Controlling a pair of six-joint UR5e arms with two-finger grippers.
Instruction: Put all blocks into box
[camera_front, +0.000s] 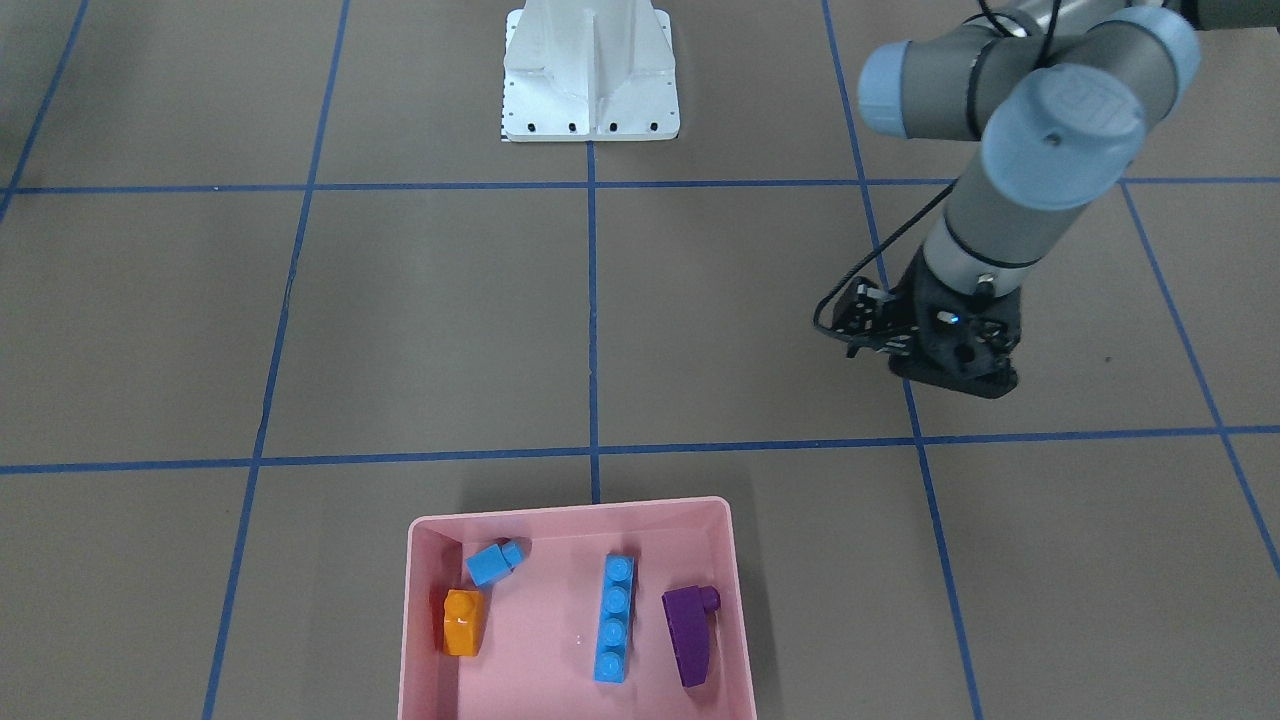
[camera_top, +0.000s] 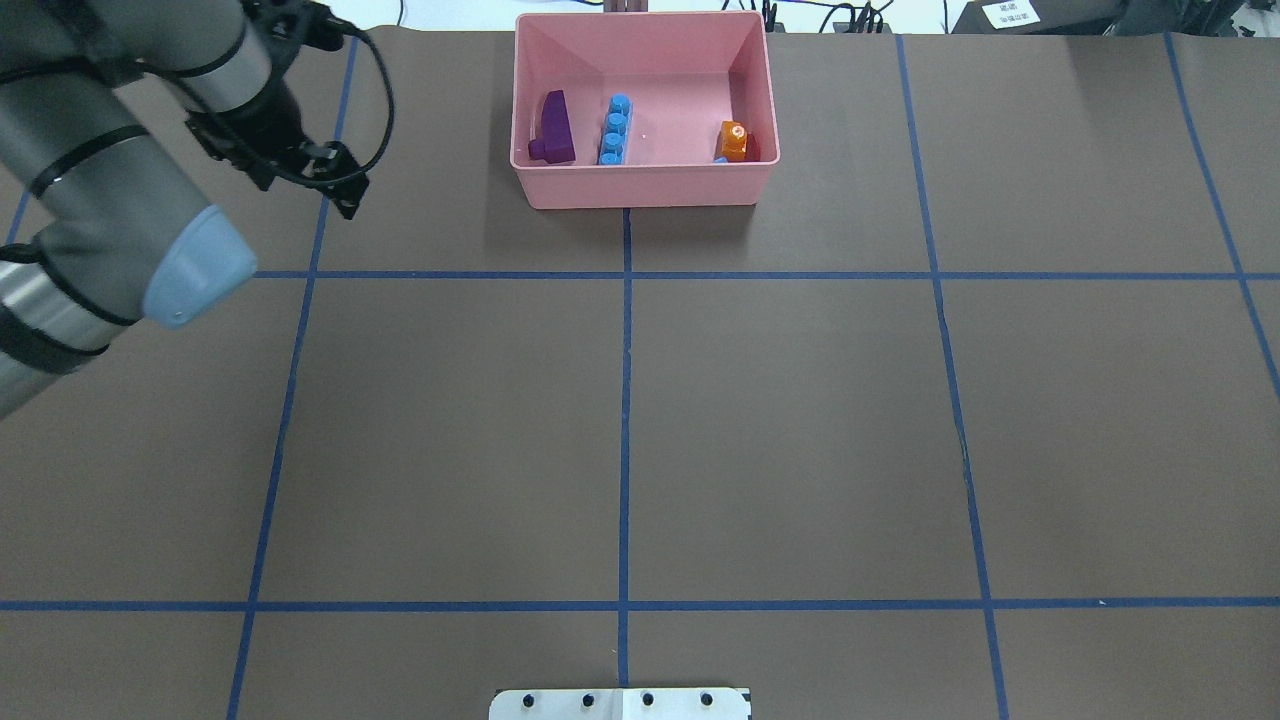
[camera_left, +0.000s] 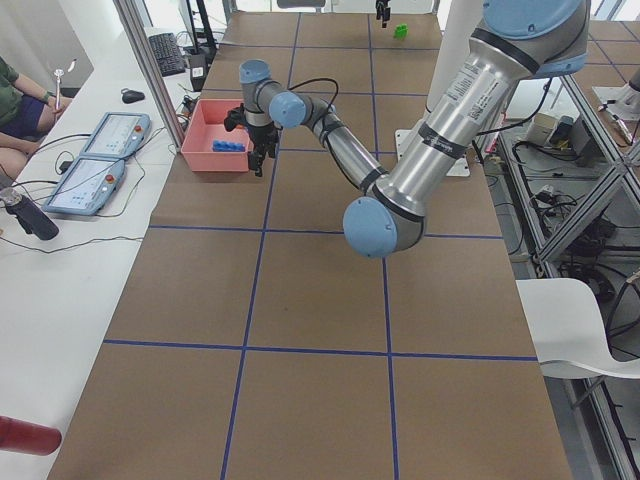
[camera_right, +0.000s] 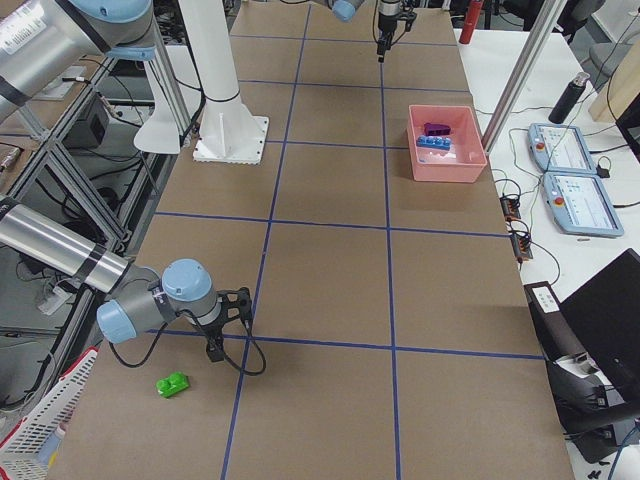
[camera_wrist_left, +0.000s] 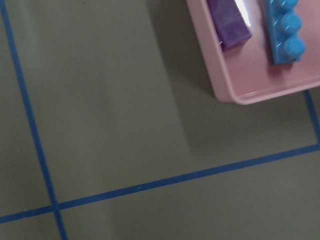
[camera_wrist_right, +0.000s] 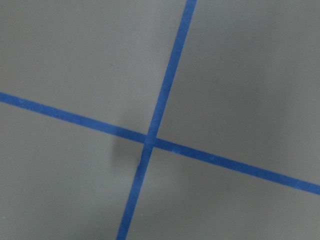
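The pink box (camera_front: 570, 507) stands at the table's far edge from the robot, also in the overhead view (camera_top: 640, 185). In it lie the orange brick (camera_front: 462, 622), the small light-blue cube (camera_front: 494, 562), the long light-blue bar (camera_front: 615, 617) and the purple brick (camera_front: 690, 632). My left gripper (camera_top: 343, 195) hangs over bare table beside the box, holding nothing that I can see; it is open. The green brick (camera_right: 173, 384) lies on the table close to my right gripper (camera_right: 213, 350), which is open.
The white metal base (camera_front: 590, 75) stands at the robot's side of the table. Blue tape lines cross the brown table top. A side table with two teach pendants (camera_left: 100, 160) and an operator lies beyond the box.
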